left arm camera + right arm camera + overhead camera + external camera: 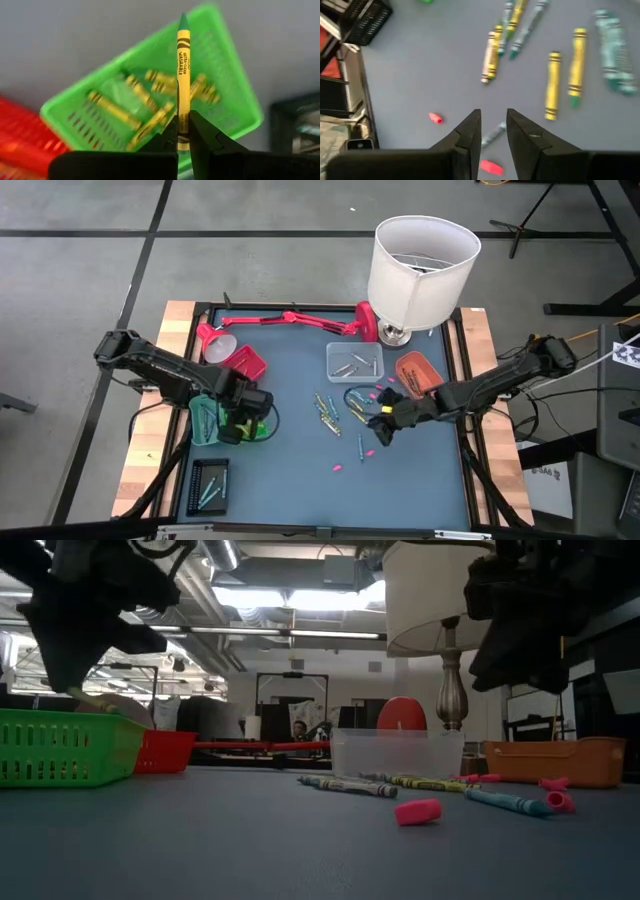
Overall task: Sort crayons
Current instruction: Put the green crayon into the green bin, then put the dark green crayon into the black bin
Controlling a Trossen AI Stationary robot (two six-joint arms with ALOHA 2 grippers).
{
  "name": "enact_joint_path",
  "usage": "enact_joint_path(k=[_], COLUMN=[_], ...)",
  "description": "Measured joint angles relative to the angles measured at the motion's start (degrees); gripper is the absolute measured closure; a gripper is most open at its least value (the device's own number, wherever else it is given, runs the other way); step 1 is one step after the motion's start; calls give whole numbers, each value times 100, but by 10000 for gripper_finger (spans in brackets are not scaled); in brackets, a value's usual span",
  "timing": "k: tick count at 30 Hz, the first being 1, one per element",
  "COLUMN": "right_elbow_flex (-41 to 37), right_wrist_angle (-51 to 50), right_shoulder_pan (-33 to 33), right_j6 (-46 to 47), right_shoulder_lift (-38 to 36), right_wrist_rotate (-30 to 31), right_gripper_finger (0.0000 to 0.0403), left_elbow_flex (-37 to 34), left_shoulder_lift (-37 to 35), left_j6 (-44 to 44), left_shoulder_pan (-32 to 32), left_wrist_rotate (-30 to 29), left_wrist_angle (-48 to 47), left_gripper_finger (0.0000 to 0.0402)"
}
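The left gripper (183,142) is hanging above the green tray (227,90), closed on a green crayon (183,75) that is pointing past its fingers. Loose crayons (327,416) are lying at the table's (290,480) middle, with bare mat around them. The right gripper (493,131), fingers apart and empty, is hovering over them

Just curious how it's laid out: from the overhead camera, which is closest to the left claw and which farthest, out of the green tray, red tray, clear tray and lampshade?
From the left gripper:
1. Green tray, right beneath it.
2. Red tray, just behind.
3. Clear tray, mid-table.
4. Lampshade, far back corner.
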Motion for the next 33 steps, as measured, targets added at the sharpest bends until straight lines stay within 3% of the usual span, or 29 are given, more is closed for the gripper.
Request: enact_joint_path(k=[7, 17, 21, 30, 33], right_elbow_flex=[2, 237, 596, 1870, 2167], right_wrist_angle=[944, 1127, 667, -1744, -1923], right_shoulder_pan=[309, 528, 525, 525, 525], right_j6=[6, 705, 726, 1034, 1045], right_shoulder_lift=[828, 1684, 1815, 2221, 2525], right_wrist_rotate=[1, 160, 204, 514, 498], right_gripper_finger=[315, 315, 315, 315, 315], left_elbow_flex=[0, 0, 0, 2, 2], left_shoulder_lift=[4, 7, 7, 7, 7], left_j6=[-124, -742, -753, -755, -755], left_shoulder_pan=[-116, -64, -62, -62, -59], left_wrist_rotate=[-854, -932, -932, -927, -927], left_wrist_angle=[-354, -397, -382, -368, -365], left_gripper_finger=[365, 307, 292, 281, 281])
